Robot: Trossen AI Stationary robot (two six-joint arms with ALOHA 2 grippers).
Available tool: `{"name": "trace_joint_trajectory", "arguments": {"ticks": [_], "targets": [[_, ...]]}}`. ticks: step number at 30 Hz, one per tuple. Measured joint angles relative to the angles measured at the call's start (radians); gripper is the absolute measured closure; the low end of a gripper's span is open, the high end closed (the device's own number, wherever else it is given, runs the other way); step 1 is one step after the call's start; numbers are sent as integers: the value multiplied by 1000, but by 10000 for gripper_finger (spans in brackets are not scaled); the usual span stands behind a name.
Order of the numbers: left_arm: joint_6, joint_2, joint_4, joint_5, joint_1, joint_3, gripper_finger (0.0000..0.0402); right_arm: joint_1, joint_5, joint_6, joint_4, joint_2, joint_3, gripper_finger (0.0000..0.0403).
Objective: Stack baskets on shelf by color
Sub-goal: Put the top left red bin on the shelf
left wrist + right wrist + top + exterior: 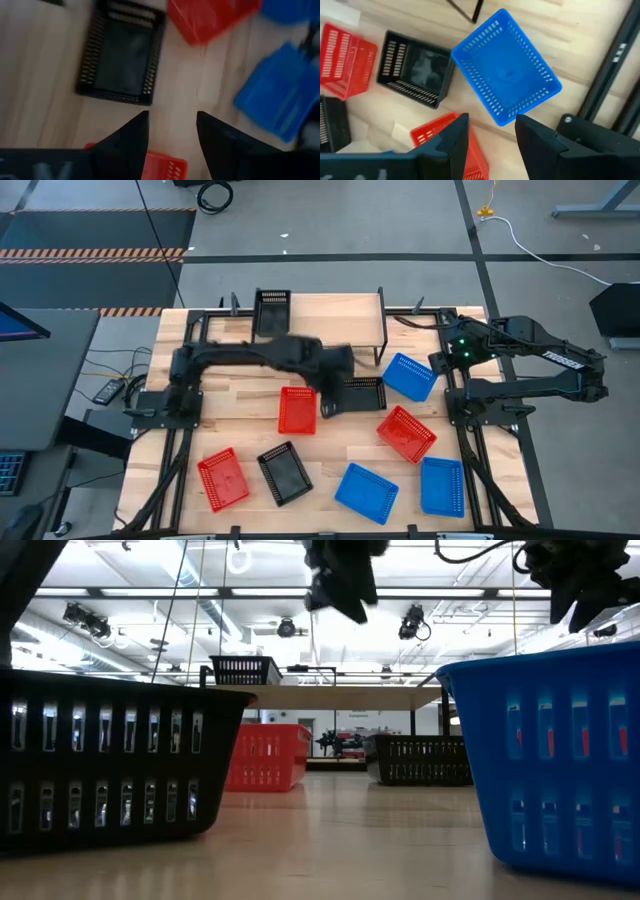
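The shelf (330, 320) stands at the table's far edge with one black basket (272, 310) on its left end. Two more black baskets (362, 392) (285, 473) rest on the tabletop, along with three red ones (297, 410) (406, 433) (222, 478) and three blue ones (410, 376) (366, 492) (442, 485). My left gripper (172, 120) hovers open above the table between the red basket (162, 166) and the black basket (122, 57). My right gripper (492, 122) is open above the far blue basket (505, 72), at the table's right.
The left arm (250, 355) stretches across the table's middle in front of the shelf. Black frame rails (165, 470) run along both table sides. In the low view a black basket (100, 770) and a blue one (550, 760) stand close to the near edge.
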Motion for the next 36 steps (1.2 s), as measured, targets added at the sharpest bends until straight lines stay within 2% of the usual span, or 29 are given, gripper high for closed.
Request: {"name": "trace_joint_trajectory", "arguments": {"ticks": [4,10,14,20,28,31,33,36], "targets": [[70,70,2,-58,-27,0,230,2,-2,-38,1,0,0,237],[-21,137,62,-90,-25,0,230,2,-98,-155,-34,-25,0,237],[-59,169,91,-142,-33,0,230,2,-98,-236,-36,-43,0,237],[-203,188,11,-136,-32,0,230,2,-106,-266,-36,-59,0,237],[-558,168,-373,-90,-65,0,230,2,-101,-246,-60,-58,-60,237],[-619,168,-397,-83,-95,0,230,2,-102,-209,-30,-59,-108,237],[-641,168,-360,-47,-107,0,230,2,-113,-208,4,-58,-134,237],[-710,169,-321,-51,-106,0,230,2,-145,-209,54,-58,-162,237]]}}
